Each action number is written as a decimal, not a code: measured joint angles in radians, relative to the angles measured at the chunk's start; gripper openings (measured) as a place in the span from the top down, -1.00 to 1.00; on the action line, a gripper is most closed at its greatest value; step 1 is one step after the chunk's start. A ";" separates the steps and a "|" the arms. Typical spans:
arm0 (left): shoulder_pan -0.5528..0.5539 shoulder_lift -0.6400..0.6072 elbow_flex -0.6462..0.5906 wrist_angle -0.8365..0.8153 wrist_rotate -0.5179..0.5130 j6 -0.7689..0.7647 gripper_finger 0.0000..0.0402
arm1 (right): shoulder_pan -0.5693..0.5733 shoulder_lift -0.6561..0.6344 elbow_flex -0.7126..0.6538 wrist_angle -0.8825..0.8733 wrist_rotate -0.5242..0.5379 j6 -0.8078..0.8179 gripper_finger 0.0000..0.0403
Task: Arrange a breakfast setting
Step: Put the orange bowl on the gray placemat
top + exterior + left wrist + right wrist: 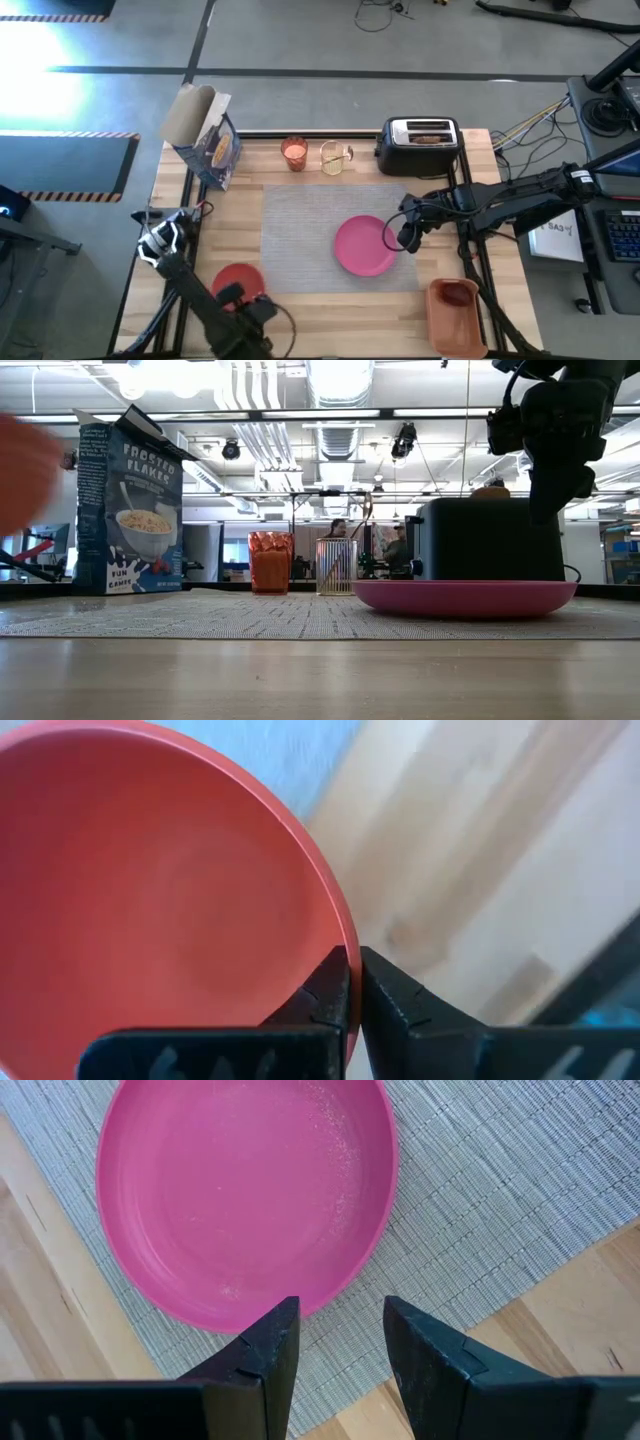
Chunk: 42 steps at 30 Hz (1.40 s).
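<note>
My left gripper [249,296] is at the table's near left, shut on the orange-red bowl [236,282], which also fills the left wrist view [150,900]. The round pink plate [363,246] lies on the grey placemat [300,230], toward its right side. My right gripper [340,1350] is open and empty, just above the plate's right rim [392,240]. The glass of orange drink [294,153] and a clear glass [336,158] with a spoon handle in it stand behind the placemat. Brown toast [428,139] sits in the toaster's slot. My left gripper pinches the bowl's rim [345,952] between its two fingers, one finger [325,995] inside the bowl and one [395,1005] outside. In the low view the bowl [20,470] shows blurred, well above the table top, lifted clear.
A cereal box [205,135] stands at the far left. The black-and-silver toaster [420,145] stands at the far right, behind my right arm. An orange bin [455,318] with a red fruit [455,293] in it sits at the near right corner.
</note>
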State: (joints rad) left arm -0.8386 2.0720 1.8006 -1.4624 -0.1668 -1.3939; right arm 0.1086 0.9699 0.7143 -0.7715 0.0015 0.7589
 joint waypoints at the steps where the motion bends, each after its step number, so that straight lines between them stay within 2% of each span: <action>1: 0.019 -0.001 0.001 0.000 -0.021 0.043 1.00 | 0.000 0.000 0.000 0.000 0.000 0.000 0.32; 8: 0.165 -0.007 -0.001 0.007 -0.139 0.351 1.00 | 0.000 0.000 0.000 0.000 0.000 0.000 0.32; 16: 0.331 -0.008 -0.054 0.110 -0.158 0.662 1.00 | 0.000 0.000 0.000 0.000 0.000 0.000 0.32; 25: 0.461 -0.035 -0.169 0.266 -0.154 0.861 1.00 | 0.000 0.000 0.000 0.000 0.000 0.000 0.32; 33: 0.551 -0.075 -0.293 0.451 -0.081 0.983 1.00 | 0.000 0.000 0.000 0.001 0.000 0.000 0.32; 42: 0.638 -0.085 -0.308 0.502 -0.028 1.164 1.00 | 0.000 0.000 0.000 0.001 0.000 0.000 0.32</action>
State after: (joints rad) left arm -0.2008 1.9873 1.4925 -0.9603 -0.1947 -0.2301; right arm 0.1087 0.9703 0.7143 -0.7702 0.0015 0.7589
